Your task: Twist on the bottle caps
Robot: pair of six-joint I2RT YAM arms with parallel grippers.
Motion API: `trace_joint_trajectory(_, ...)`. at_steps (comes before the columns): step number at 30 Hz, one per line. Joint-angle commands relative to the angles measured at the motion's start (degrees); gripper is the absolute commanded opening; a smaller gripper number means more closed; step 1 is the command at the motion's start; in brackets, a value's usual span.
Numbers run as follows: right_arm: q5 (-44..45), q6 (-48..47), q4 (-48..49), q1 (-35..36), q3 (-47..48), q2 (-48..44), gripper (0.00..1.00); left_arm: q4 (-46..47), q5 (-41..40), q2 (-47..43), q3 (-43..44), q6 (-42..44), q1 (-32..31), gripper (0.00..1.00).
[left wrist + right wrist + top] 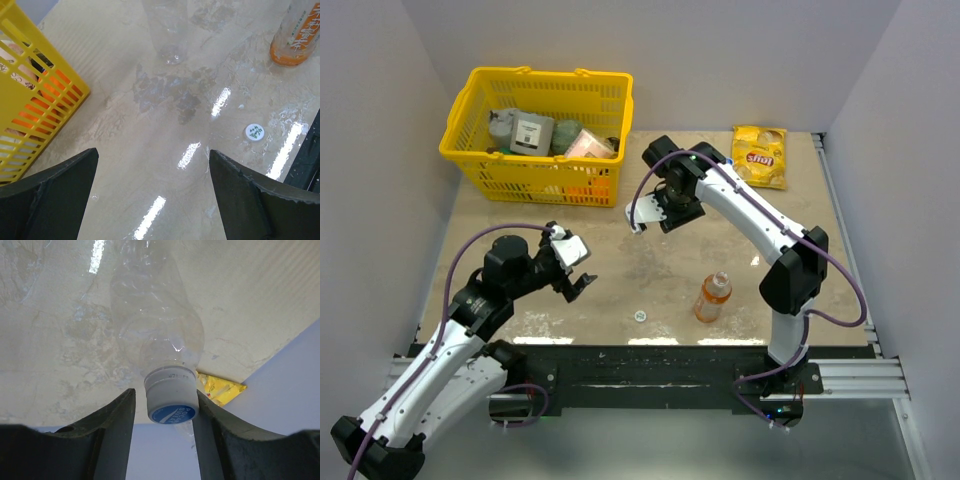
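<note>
A clear bottle (155,325) stands on the table under my right gripper (165,392); it also shows in the top view (640,216) and the left wrist view (169,30). A blue-topped cap (171,400) sits on its neck between my right fingers; the right finger touches it and a small gap shows on the left. An orange bottle (713,297) stands upright near the front with no cap on; it also shows in the left wrist view (296,37). A whitish cap (639,316) lies loose on the table, also in the left wrist view (254,132). My left gripper (578,272) is open and empty above the table (153,151). A third bottle is partly in view.
A yellow basket (470,150) of packets and boxes stands at the back left; its corner shows in the left wrist view (55,95). A yellow chips bag (760,155) lies at the back right. Grey walls enclose the table on three sides.
</note>
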Motion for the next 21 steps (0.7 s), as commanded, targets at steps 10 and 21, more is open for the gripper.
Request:
trace_joint_trajectory(10,0.3,1.5,-2.8,0.4,2.0,-0.5,0.63,1.5,2.0,-0.6,-0.3,-1.0,1.0,0.98)
trace_joint_trajectory(21,-2.5,2.8,-0.3,0.5,2.0,-2.8,0.70,2.3,3.1,0.0,-0.4,-1.2,1.0,0.98)
